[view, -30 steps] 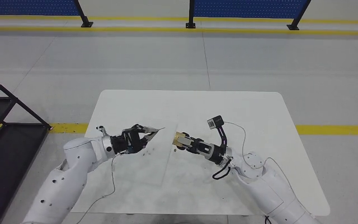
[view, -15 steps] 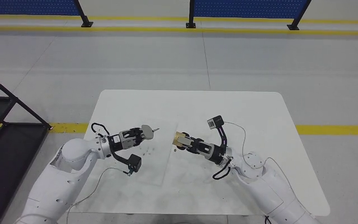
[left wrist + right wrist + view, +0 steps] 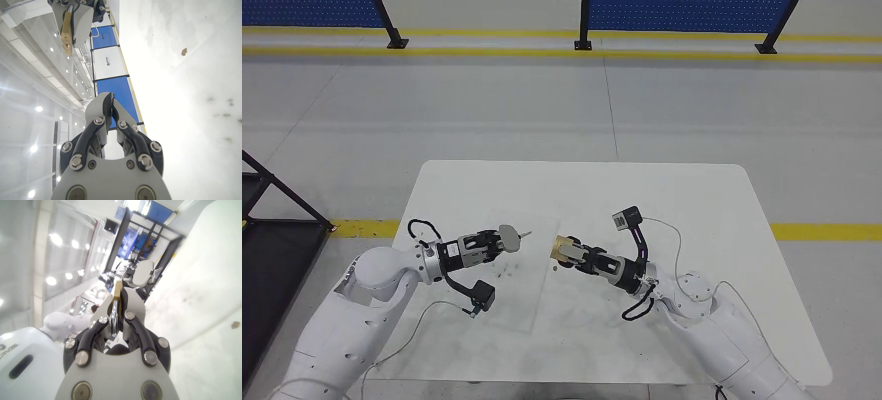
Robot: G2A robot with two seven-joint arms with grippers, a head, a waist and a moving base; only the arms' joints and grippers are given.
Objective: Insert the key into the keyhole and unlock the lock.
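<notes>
My left gripper (image 3: pixel 510 238) is shut on a small silver key (image 3: pixel 525 234), whose tip points across at the lock. In the left wrist view its fingertips (image 3: pixel 105 98) are pressed together. My right gripper (image 3: pixel 566 250) is shut on a brass padlock (image 3: pixel 560 247), held above the table's middle with its bottom end facing the key. The padlock (image 3: pixel 66 41) shows its keyhole end in the left wrist view. In the right wrist view the brass body (image 3: pixel 118 289) and steel shackle (image 3: pixel 114 313) sit between the pads, and the key (image 3: pixel 157 270) sticks out of the far gripper. A short gap separates key and lock.
The white table (image 3: pixel 692 200) carries a thin pale sheet (image 3: pixel 532 300) under the grippers. A small brown crumb (image 3: pixel 554 267) lies below the padlock. A black rack (image 3: pixel 267 235) stands off the table's left side. The table's right half is bare.
The left wrist has rolled about its axis, so its camera now hangs on the near side of the arm. The key stays pointed at the lock. The right arm has not moved.
</notes>
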